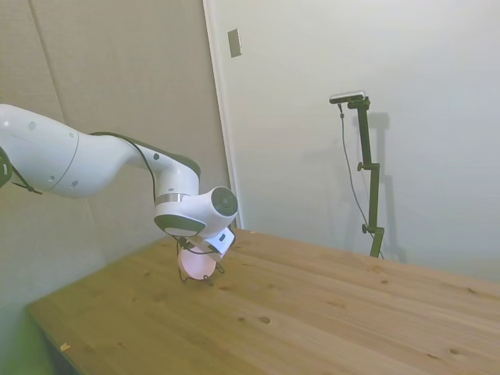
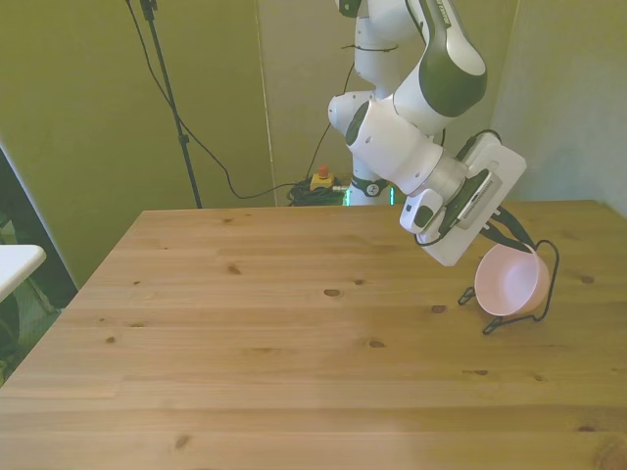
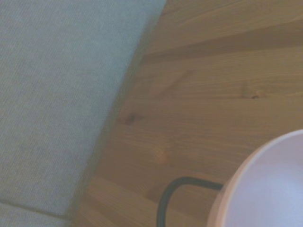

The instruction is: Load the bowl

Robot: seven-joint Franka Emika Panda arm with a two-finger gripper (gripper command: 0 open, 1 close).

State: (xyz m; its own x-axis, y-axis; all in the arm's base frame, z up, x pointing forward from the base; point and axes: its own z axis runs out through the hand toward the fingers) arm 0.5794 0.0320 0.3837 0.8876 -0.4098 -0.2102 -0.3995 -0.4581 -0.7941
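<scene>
Bowl point(image 2: 509, 282) tipped on edge in wire rack point(image 2: 545, 284), tool point(image 2: 509, 240) at its rim.
Looks light, stiff, slick plastic; pinch the rim. Tool's set to shut.

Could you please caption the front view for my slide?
Gripper at the tilted pink bowl in a black wire rack.

the pale pink bowl point(image 2: 509, 281) stands tipped on edge in a thin black wire rack point(image 2: 546, 284), near the table's edge.
</scene>
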